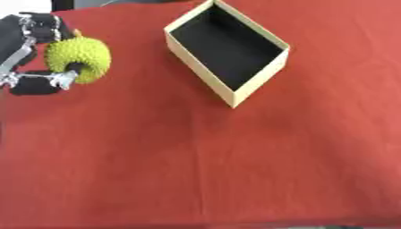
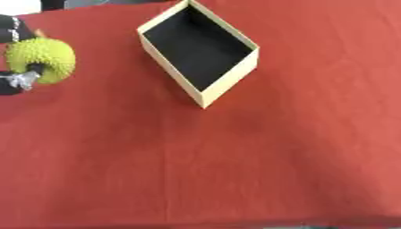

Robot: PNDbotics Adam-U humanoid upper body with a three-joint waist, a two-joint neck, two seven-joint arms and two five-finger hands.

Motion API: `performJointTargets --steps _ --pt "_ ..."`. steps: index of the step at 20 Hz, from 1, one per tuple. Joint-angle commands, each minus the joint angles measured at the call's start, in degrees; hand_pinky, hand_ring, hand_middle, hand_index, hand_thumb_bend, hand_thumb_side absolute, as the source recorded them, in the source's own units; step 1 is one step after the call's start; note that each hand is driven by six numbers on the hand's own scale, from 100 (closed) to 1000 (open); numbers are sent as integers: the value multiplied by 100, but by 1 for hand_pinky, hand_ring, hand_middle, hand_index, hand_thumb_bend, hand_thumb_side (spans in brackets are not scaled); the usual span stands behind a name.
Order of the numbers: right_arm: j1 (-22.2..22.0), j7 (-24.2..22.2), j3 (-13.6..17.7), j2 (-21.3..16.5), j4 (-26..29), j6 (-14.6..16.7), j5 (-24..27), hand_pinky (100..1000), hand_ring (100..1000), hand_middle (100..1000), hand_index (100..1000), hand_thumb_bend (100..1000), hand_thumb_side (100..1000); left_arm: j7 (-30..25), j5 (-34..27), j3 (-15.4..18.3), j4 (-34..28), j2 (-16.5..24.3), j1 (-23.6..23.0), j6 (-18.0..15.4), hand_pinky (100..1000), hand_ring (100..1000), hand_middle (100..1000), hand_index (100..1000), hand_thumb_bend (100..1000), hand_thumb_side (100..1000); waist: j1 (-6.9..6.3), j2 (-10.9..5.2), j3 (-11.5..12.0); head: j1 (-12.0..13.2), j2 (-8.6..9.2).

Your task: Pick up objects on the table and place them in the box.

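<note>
At 9 o'clock the left hand (image 1: 35,53) clasped 1 spiky green fruit (image 1: 78,59), apparently lifted off the red table (image 1: 196,156). The box (image 1: 227,49), at 12 o'clock, was empty; placing remained.

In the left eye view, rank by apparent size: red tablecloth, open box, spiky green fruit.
1. Red tablecloth, filling nearly the whole view.
2. Open box.
3. Spiky green fruit, held in the left robot hand.
</note>
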State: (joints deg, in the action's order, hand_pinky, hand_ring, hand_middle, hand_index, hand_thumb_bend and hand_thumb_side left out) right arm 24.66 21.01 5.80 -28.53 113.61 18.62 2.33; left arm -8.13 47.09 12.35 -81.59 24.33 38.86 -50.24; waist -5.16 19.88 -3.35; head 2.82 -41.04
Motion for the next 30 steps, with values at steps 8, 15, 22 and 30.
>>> performJointTargets --steps 8,15,22,30 --pt "498 -141 64 -147 98 258 251 824 766 535 753 100 570 -378 -51 134 846 390 1128 -137 494 472 458 563 100 374 126 28 -336 356 359" --pt "768 -316 13 -12 98 302 442 822 764 540 754 100 550 -627 -276 268 1096 195 1570 190 459 432 392 550 100 392 221 58 -599 526 475" --pt "929 -424 -8 119 98 283 633 822 762 543 754 100 540 -933 -860 410 1239 -77 1775 1157 450 405 345 542 100 450 216 -8 -738 607 466" --pt "1033 -452 12 263 98 240 761 821 761 545 753 100 542 -1643 -1637 463 1061 -334 1798 2095 450 397 336 540 100 460 189 -72 -930 687 410"
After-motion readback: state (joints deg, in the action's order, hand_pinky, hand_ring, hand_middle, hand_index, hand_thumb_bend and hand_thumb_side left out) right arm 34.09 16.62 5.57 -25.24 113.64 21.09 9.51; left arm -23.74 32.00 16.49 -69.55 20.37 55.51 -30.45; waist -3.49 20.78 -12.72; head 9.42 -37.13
